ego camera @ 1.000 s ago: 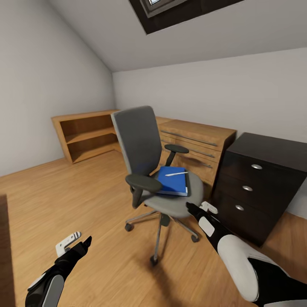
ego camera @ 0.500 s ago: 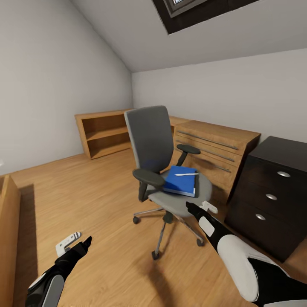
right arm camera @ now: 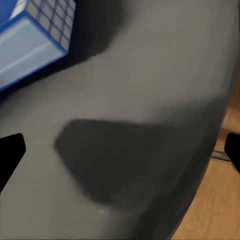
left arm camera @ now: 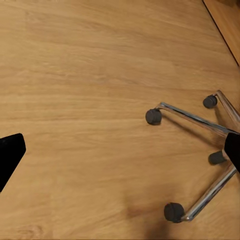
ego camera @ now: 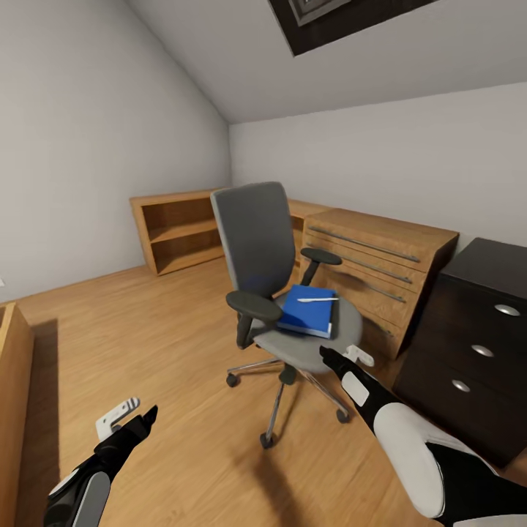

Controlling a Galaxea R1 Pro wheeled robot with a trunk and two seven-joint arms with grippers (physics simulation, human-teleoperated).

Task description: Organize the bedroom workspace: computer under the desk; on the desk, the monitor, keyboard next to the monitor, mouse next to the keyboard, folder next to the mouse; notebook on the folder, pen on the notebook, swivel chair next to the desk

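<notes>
Folder (ego camera: 309,310), bright blue with white page edges, lies flat on the grey seat of the swivel chair (ego camera: 256,241), toward the side nearer the dresser (ego camera: 380,252). Across its cover rests the pen (ego camera: 318,299), a thin white stick. The chair stands on the wood floor (ego camera: 146,344) in the middle of the room, its tall back toward the far wall, black armrests on either side, chrome star base and castors below.

At the right edge stands the black drawer unit of the bench (ego camera: 476,344), three round silver knobs down its front, just beside the light wood dresser. A low open shelf (ego camera: 179,227) sits in the far corner.

The right claw (ego camera: 342,358) hovers at the front edge of the seat, near the folder but apart from it. In the right wrist view its two dark fingertips (right arm camera: 10,152) stand wide apart at the picture's edges, with grey seat between them and a corner of the folder (right arm camera: 30,37) beyond; it grips nothing.

The left claw (ego camera: 132,419) hangs low over bare floor, well apart from the chair. In the left wrist view its fingers (left arm camera: 9,152) are likewise spread wide, with the chrome legs and castors of the chair base (left arm camera: 200,150) ahead.
</notes>
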